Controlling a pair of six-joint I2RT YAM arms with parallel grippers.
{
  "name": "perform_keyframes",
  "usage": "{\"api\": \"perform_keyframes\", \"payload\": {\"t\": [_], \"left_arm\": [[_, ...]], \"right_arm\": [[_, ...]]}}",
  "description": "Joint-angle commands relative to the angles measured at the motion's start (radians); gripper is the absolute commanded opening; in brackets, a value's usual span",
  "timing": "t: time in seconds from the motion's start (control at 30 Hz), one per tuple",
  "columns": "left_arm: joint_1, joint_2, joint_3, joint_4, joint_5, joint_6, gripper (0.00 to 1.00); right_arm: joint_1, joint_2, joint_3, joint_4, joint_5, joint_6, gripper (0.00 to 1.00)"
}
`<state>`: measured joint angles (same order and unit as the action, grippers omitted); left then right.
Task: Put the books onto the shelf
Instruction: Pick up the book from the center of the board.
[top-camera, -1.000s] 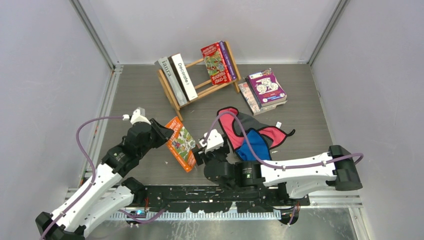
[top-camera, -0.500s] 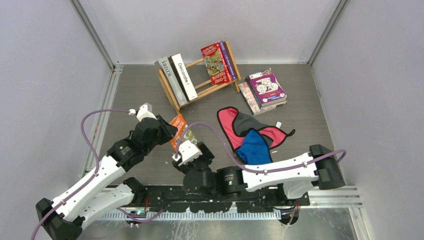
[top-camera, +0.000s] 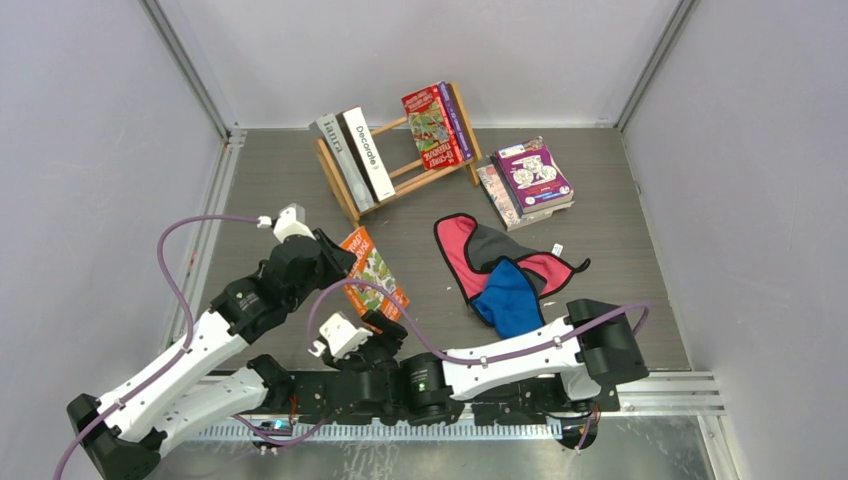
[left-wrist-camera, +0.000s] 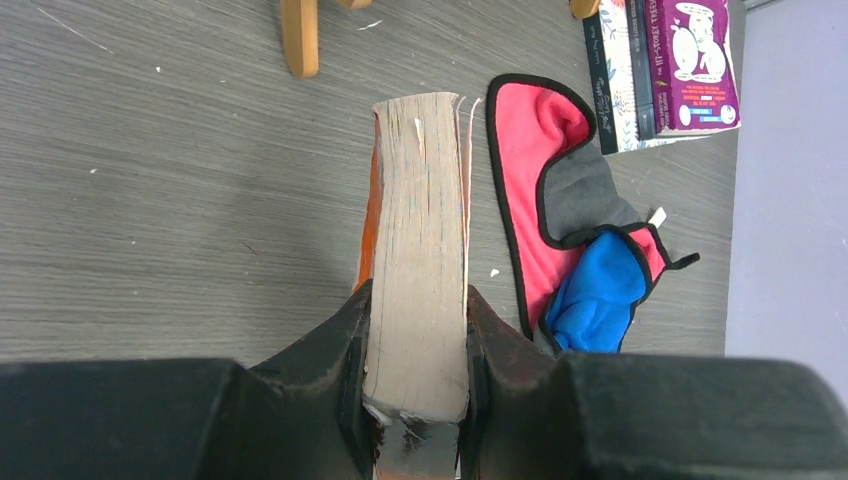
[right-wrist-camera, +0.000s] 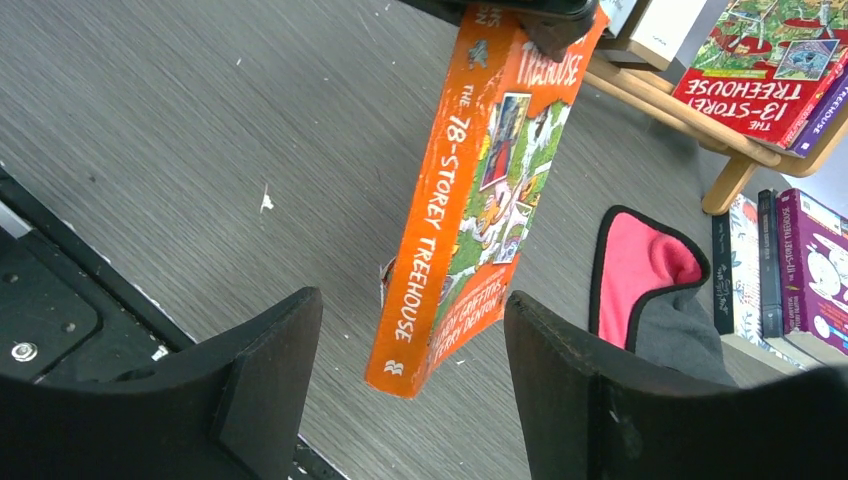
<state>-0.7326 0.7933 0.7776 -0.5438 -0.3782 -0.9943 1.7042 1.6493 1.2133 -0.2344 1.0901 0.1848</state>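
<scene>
Orange book (left-wrist-camera: 418, 250): I have it clamped in the left gripper (left-wrist-camera: 415, 335). The right gripper (right-wrist-camera: 410, 315) is wide open, holding nothing.

top: high, looking down on whole table (top-camera: 620, 230) | wrists: close, low, facing forward | shared: orange book (top-camera: 373, 278)
</scene>
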Motion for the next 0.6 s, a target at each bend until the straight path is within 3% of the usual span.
{"api": "perform_keyframes", "payload": {"t": [0.0,0.57], "left_arm": [[-0.008,-0.037,0.061,0.04,-0.025,-0.031,0.0],[-0.025,-0.039,0.07,0.033,0.01,-0.054,0.0]], "right_arm": [[-0.005,0.03,0.068,0.013,0.042,-0.025,0.72],[-0.12,0.105,0.095,-0.026,-0.012,-0.004,0.71]]}}
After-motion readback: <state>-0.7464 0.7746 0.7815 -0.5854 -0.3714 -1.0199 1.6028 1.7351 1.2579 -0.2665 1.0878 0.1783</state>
